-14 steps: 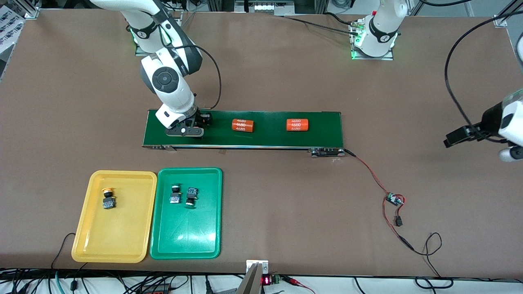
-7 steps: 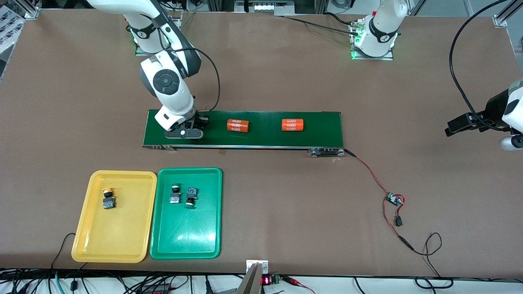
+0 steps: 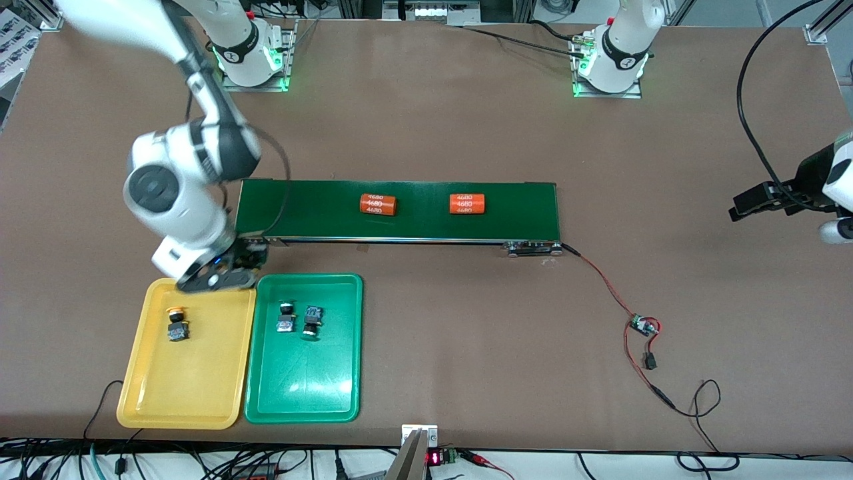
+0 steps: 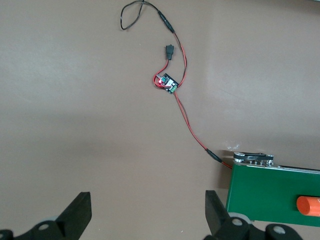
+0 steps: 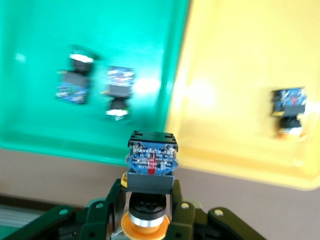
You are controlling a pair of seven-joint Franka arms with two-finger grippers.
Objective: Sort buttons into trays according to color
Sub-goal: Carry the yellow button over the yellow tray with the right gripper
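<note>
Nearest the front camera, the yellow tray [image 3: 160,393] and green tray [image 3: 303,387] lie side by side. One yellow button [image 3: 176,325] lies in the yellow tray, two green buttons [image 3: 298,319] in the green one, their caps hard to make out. Over the yellow tray's farther edge hangs the right gripper [image 5: 150,220], jaws pinching a button [image 5: 151,165] with an orange cap; the front view hides that button under the wrist. Farther off, the belt [image 3: 520,207] carries two orange cylinders [image 3: 378,204]. At the left arm's end, the left gripper [image 4: 145,215] waits over bare table, fingers spread, bases cut off; a red wire [image 4: 187,117] runs to a small board [image 4: 166,83].
</note>
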